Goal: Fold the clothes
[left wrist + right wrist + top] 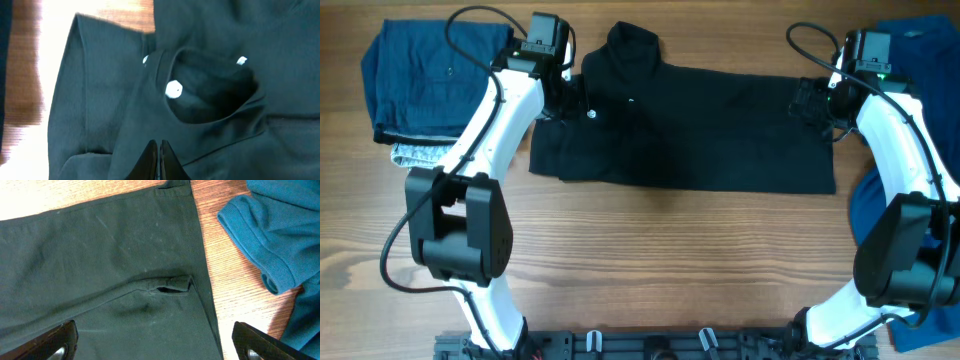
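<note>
Left gripper (156,159) jaws pressed together at collar end of black polo (690,130), right gripper (155,347) spread above its hem; polo lies mid-table, looks part-folded into a strip, blue shirt (925,45) at right unfolded, dark stack (420,80) far-left folded.

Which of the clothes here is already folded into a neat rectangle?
The dark navy garment at the left; the black polo shirt lies spread, the bright blue shirt crumpled.

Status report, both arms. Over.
Left gripper shut, at collar of black polo shirt. Right gripper open over its hem. Blue shirt beside that hem, apart.
</note>
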Action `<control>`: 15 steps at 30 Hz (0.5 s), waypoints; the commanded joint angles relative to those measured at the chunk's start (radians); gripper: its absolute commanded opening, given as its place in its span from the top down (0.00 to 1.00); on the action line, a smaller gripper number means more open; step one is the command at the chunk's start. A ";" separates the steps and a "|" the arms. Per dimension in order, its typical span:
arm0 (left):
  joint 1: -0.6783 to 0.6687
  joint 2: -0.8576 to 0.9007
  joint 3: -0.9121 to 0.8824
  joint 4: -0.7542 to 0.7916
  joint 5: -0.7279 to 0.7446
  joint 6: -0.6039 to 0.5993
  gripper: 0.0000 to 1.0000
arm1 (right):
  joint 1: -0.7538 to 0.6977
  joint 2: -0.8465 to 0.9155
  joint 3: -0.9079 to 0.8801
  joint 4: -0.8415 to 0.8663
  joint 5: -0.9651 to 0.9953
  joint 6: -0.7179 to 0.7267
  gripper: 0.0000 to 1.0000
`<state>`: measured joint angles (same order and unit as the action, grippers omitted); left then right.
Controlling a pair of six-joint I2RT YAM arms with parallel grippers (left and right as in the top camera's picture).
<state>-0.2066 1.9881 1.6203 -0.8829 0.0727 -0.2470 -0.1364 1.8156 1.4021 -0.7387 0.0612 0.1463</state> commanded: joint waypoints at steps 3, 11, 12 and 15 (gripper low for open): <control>-0.004 0.071 -0.072 0.018 -0.025 0.031 0.96 | -0.001 -0.007 0.009 0.002 0.018 0.011 0.01; -0.034 0.145 -0.085 0.145 -0.025 0.031 0.96 | -0.001 -0.007 0.009 0.002 0.018 0.011 0.01; -0.036 0.151 -0.085 0.150 -0.025 0.031 0.96 | -0.001 -0.007 0.009 0.002 0.018 0.011 0.01; -0.043 0.166 -0.085 0.216 -0.025 0.031 0.96 | -0.001 -0.007 0.009 0.002 0.018 0.011 0.01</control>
<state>-0.2390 2.1307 1.5421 -0.7158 0.0574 -0.2367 -0.1364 1.8156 1.4021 -0.7387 0.0612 0.1463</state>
